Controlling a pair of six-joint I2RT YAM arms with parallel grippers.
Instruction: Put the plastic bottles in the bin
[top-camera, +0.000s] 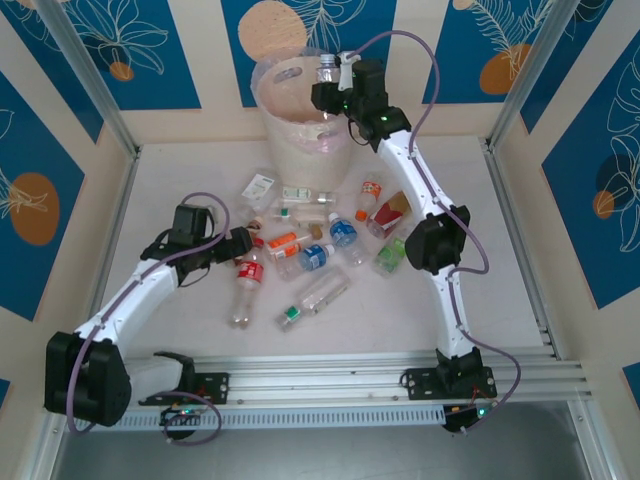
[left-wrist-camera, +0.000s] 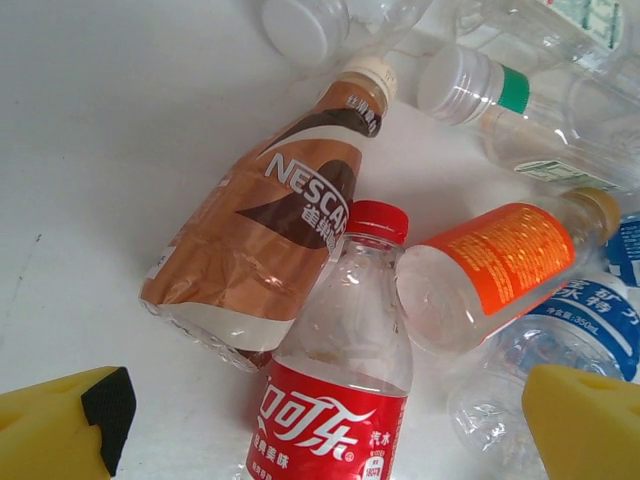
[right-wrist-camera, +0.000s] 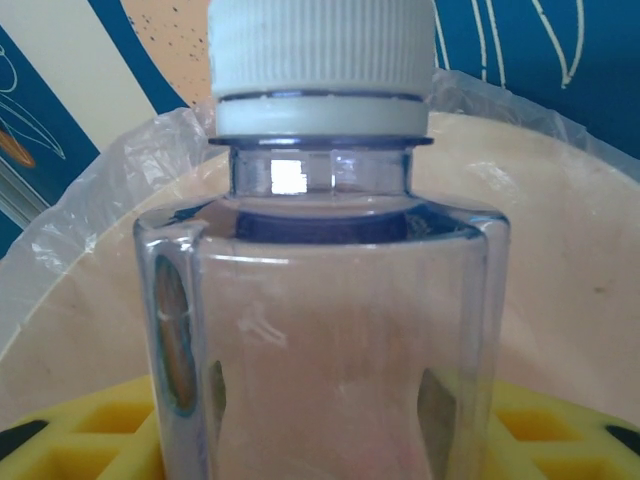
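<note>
Right pincer (top-camera: 330, 88) is clamped on a smooth, clear, square-shouldered bottle (right-wrist-camera: 320, 330) with a ribbed white cap, held upright above the bin (top-camera: 290, 145). The bin is a tall, round, translucent pinkish bucket with crinkled film at its rim, standing at the far edge of the tabletop (top-camera: 180, 180).

Left pincer (top-camera: 243, 243), its yellow fingers spread apart, hovers over loose plastic bottles (top-camera: 310, 255) lying mid-tabletop. Among them, a dented brown-labelled bottle (left-wrist-camera: 270, 230) touches a red-capped bottle (left-wrist-camera: 345, 350), with an orange-labelled bottle (left-wrist-camera: 490, 265) just beside.
</note>
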